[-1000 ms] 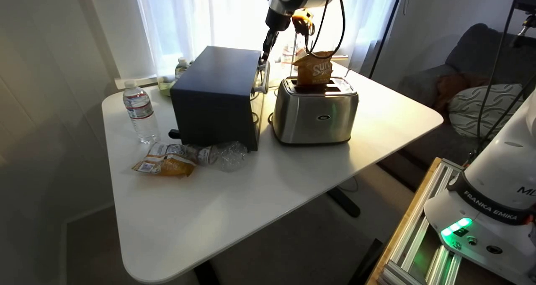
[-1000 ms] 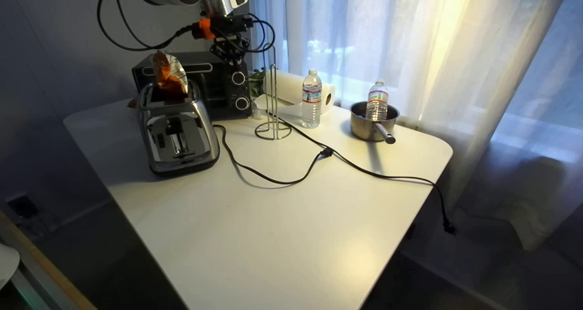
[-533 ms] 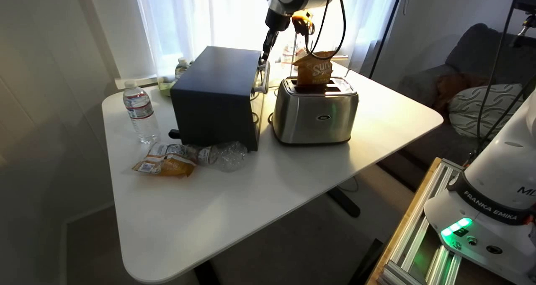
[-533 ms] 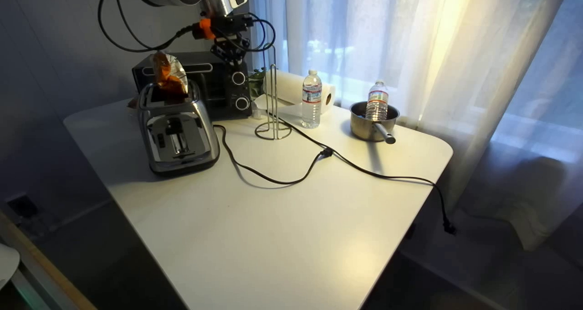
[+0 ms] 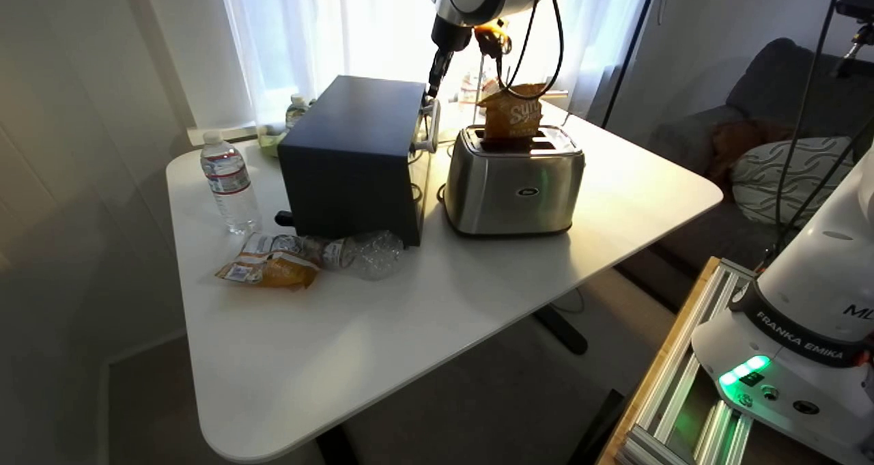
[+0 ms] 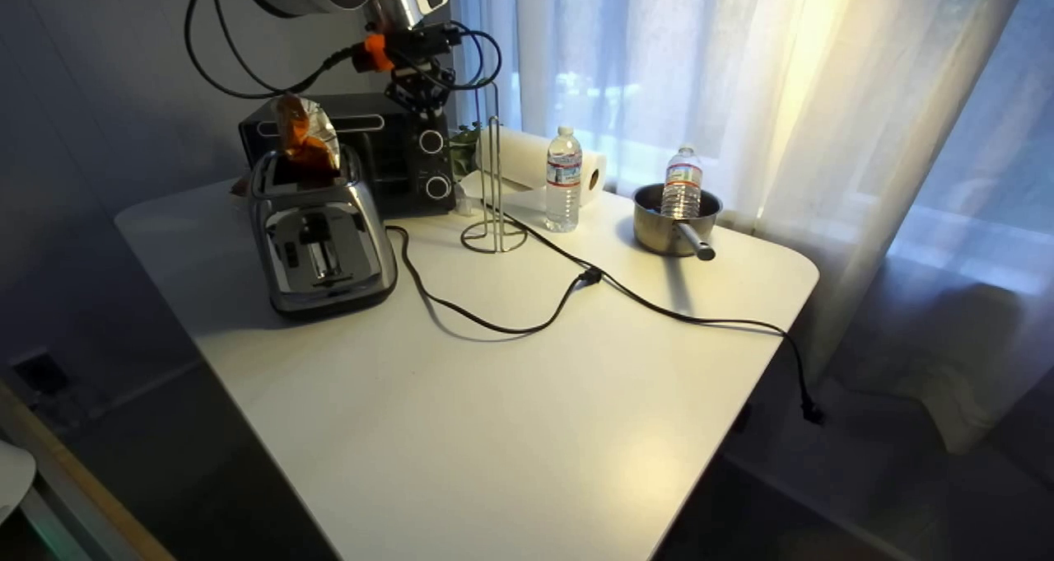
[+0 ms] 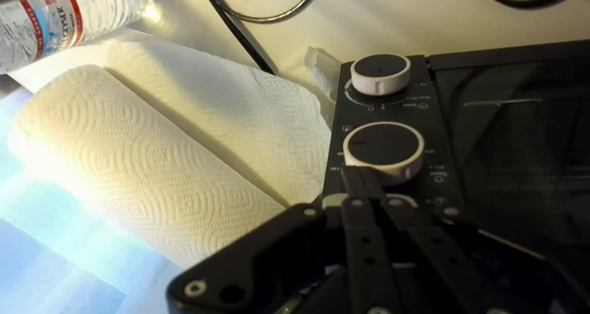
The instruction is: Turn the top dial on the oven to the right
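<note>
Black, the oven (image 5: 351, 161) faces your jaws, clenched together near its dials (image 7: 384, 143), presumably to nudge the top one.

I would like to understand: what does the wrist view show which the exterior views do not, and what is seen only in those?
Only the wrist view: partly readable lettering beside the dials, and the embossed pattern on the paper towel roll.
Only the exterior views: the silver toaster, with a snack bag standing in it.
Shared by all: the dark oven and the gripper.
</note>
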